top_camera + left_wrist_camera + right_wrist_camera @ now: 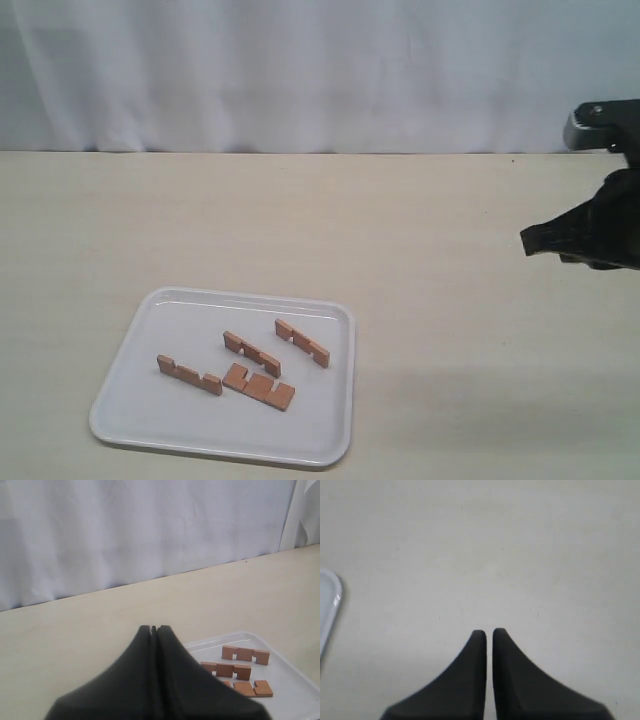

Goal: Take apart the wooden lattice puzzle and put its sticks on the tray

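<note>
four sticks [252,354] lie apart on the tray [180,320], so i'd hold left claw [154,628] and right claw [489,632], both closed and empty, clear of it.

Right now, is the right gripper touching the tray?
Apart. The exterior view shows the right gripper at the far right, with a wide stretch of bare table between it and the white tray.

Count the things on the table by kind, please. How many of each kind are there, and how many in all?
white tray: 1
wooden sticks: 4, reddish-brown, all on the tray
Total: 5
</note>
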